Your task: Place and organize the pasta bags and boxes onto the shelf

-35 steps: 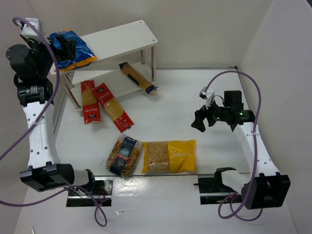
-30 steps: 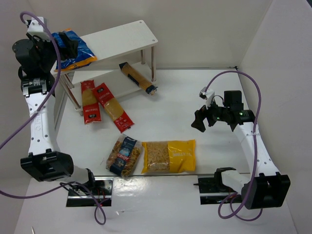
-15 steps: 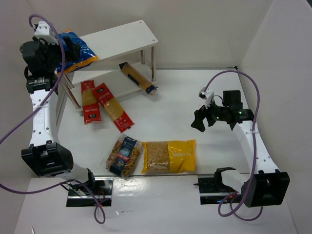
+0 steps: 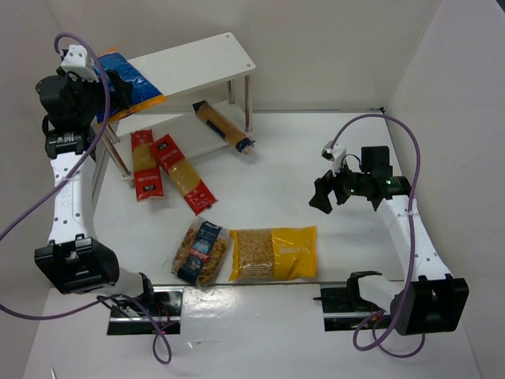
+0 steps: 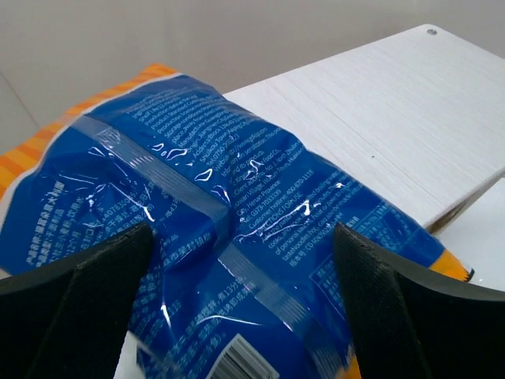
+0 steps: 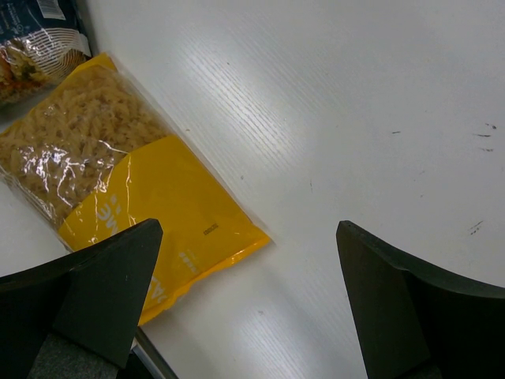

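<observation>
The blue-orange bag (image 4: 136, 81) lies on the left end of the white shelf's top board (image 4: 197, 63). In the left wrist view the bag (image 5: 229, 181) sits between my left gripper's (image 5: 241, 237) wide-open fingers, on the board (image 5: 394, 110). My left gripper (image 4: 117, 79) is at that end. The slim brown-orange pack (image 4: 223, 126) pokes out of the lower tier. Two red spaghetti packs (image 4: 144, 164) (image 4: 183, 174) lie in front of the shelf. The fusilli bag (image 4: 201, 251) and yellow bag (image 4: 274, 253) lie near the front. My right gripper (image 4: 322, 197) is open and empty, above the yellow bag's corner (image 6: 142, 197).
White walls close in the table on the left, back and right. The fusilli bag's edge (image 6: 35, 35) shows at the top left of the right wrist view. Both arm bases stand at the near edge.
My left arm has moved the blue-orange bag a little right and toward the front, over the top board's front edge. The right arm has not moved.
</observation>
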`<state>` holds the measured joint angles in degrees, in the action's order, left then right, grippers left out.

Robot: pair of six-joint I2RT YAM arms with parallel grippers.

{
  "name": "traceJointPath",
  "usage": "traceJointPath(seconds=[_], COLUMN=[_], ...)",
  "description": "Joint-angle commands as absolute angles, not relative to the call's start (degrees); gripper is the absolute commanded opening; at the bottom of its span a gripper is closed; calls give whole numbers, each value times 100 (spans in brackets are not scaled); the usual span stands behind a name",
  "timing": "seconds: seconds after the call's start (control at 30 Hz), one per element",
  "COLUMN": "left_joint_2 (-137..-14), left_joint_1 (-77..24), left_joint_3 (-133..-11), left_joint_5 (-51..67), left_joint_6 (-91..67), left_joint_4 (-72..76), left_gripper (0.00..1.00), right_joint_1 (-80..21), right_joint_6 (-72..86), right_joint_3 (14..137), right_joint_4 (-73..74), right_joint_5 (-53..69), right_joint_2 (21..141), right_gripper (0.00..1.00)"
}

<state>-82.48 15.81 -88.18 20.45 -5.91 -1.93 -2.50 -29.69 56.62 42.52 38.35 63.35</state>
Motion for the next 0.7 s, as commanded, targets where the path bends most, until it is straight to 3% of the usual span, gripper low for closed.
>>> traceJointPath(seconds=[0.0,0.33,0.5,0.67], left_joint_2=[-7779,-6215,-5250,-4563], left_joint_1=[1582,1582,1582,1363], left_joint_3=[-9394,-9880,-7890,-6514], left_joint_5=[2171,3189,4261,4526], left_joint_6=[-483,-45,657,2088], left_joint_4=[-536,-2018,-2609,-3636], left_gripper=[100,100,100,100], right_joint_1=[-299,-299,-299,-351], right_joint_6=[-3032,-2804,-2689,-2575], right_joint_3=[5678,5678,5678,5678], right_joint_4=[4166,4043,3929,3867], right_joint_5=[3867,3806,3744,3691], right_joint_2=[6284,5924,5739,5687], right_gripper=[100,100,100,100])
